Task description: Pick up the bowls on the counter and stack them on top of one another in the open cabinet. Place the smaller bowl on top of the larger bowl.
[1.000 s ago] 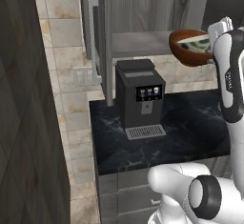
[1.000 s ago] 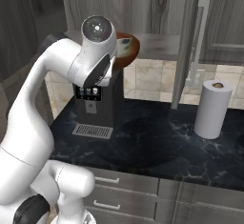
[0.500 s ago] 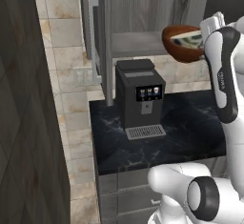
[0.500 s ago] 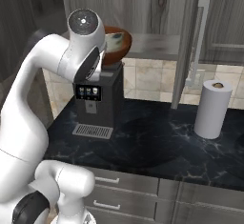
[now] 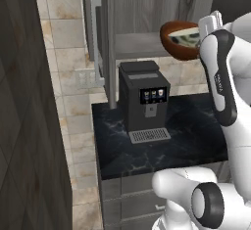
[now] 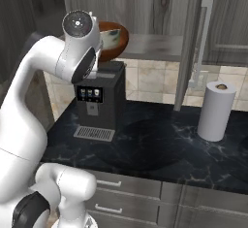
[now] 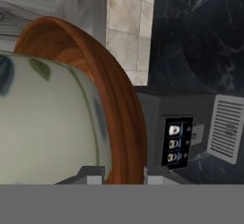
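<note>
My gripper [image 7: 123, 178] is shut on the rim of the larger bowl [image 7: 114, 104], glossy reddish-brown outside and inside. I hold this bowl [image 5: 180, 39] tilted in the air, level with the open cabinet's grey shelf [image 5: 137, 45] and just right of it, above the coffee machine. From the right base the bowl [image 6: 115, 39] shows behind my wrist, left of the shelf [image 6: 155, 47]. The hand [image 5: 210, 24] sits at the bowl's right edge. The counter [image 5: 196, 131] lies well below. The smaller bowl sits inside the larger one.
A black coffee machine [image 5: 144, 97] stands on the counter under the bowl. The cabinet door [image 6: 191, 42] hangs open with a long metal handle [image 6: 204, 38]. A paper towel roll [image 6: 215, 110] stands at the right. A dark wood-panelled tall unit [image 5: 29, 126] fills the left.
The arm has lifted and swung the bowl a little toward the cabinet shelf. The grip on the rim has stayed the same.
</note>
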Robot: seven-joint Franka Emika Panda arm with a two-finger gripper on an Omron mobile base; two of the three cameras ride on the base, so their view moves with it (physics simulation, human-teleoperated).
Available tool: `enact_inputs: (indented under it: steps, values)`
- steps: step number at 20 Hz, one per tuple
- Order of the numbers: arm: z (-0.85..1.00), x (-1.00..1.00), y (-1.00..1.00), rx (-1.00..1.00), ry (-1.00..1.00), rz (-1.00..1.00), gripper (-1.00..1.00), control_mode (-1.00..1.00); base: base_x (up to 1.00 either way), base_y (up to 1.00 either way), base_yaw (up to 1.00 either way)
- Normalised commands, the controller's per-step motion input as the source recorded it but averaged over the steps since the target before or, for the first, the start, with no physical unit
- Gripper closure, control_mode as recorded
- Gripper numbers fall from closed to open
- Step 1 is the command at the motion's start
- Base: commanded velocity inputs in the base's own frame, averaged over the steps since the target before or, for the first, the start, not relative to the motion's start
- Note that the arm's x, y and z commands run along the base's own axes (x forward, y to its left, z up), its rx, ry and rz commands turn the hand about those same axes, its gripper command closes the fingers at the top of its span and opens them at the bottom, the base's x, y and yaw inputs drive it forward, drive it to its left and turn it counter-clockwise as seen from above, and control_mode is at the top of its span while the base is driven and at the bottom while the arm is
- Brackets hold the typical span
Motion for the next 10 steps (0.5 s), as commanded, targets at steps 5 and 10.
enact_inputs:
  steps: [5,10]
  values:
    - [0.08,0.15,0.12,0.0,0.0,0.0,1.0,-1.0,0.0,0.0,0.0]
    - [0.05,0.19,0.05,0.0,0.02,-0.01,1.0,-1.0,0.0,0.0,0.0]
